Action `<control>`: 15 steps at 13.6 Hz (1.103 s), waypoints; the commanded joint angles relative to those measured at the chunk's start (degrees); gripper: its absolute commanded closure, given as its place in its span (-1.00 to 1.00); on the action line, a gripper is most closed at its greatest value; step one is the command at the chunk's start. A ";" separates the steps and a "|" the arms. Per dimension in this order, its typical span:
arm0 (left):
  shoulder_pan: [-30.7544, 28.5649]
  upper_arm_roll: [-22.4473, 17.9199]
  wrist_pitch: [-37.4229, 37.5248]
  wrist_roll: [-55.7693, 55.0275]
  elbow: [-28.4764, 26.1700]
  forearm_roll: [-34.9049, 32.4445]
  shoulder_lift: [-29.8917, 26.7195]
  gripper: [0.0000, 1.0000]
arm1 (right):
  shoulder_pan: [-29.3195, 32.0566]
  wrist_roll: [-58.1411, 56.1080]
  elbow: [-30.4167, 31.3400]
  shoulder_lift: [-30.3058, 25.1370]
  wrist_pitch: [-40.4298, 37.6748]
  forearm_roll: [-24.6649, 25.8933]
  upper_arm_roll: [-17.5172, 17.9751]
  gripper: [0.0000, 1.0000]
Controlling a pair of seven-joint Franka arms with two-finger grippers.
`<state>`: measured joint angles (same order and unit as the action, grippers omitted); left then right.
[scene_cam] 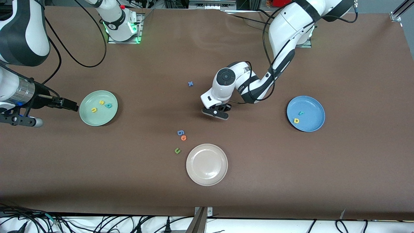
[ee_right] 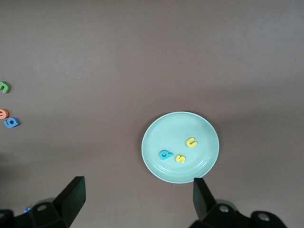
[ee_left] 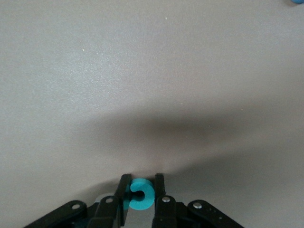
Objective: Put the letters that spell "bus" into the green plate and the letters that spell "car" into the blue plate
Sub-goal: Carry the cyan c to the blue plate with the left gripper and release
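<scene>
Even overhead light, soft shadows under arms, sharp front view, hazier wrist views

Brown matte table (scene_cam: pixel 97 181) fills view; black cables (scene_cam: pixel 97 223) along white front edge.

Hidden in the front view under the left hand (scene_cam: pixel 216 113): the teal "c" (ee_left: pixel 140 194), shown only by the left wrist view, with the hand's own base cut off by that picture's edge. Too small in the front view to read for certain: the two letters in the blue plate (scene_cam: pixel 315 105). Cut off at the front view's edge: part of the right arm. Cropped in the right wrist view: the right hand (ee_right: pixel 137 194), only finger ends showing.
</scene>
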<state>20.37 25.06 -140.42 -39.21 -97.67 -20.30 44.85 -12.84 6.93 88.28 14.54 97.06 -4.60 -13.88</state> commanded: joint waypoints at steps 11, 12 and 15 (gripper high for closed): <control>-6.82 0.17 18.76 17.38 1.44 -1.32 -7.40 0.69 | 0.19 -0.25 -0.92 -0.12 -1.43 1.08 0.00 -1.00; -8.66 0.69 19.48 20.81 -0.22 -1.23 -9.24 0.69 | 0.19 -0.25 -0.92 -0.12 -1.52 1.08 0.00 -1.00; -21.45 6.82 19.49 30.65 -6.72 -1.14 -13.82 0.69 | 0.19 -0.25 -0.92 -0.12 -1.52 1.08 0.00 -1.00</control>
<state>7.72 27.02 -120.76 -14.40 -97.84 -20.33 35.70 -12.84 6.90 88.28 14.54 96.86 -4.26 -13.98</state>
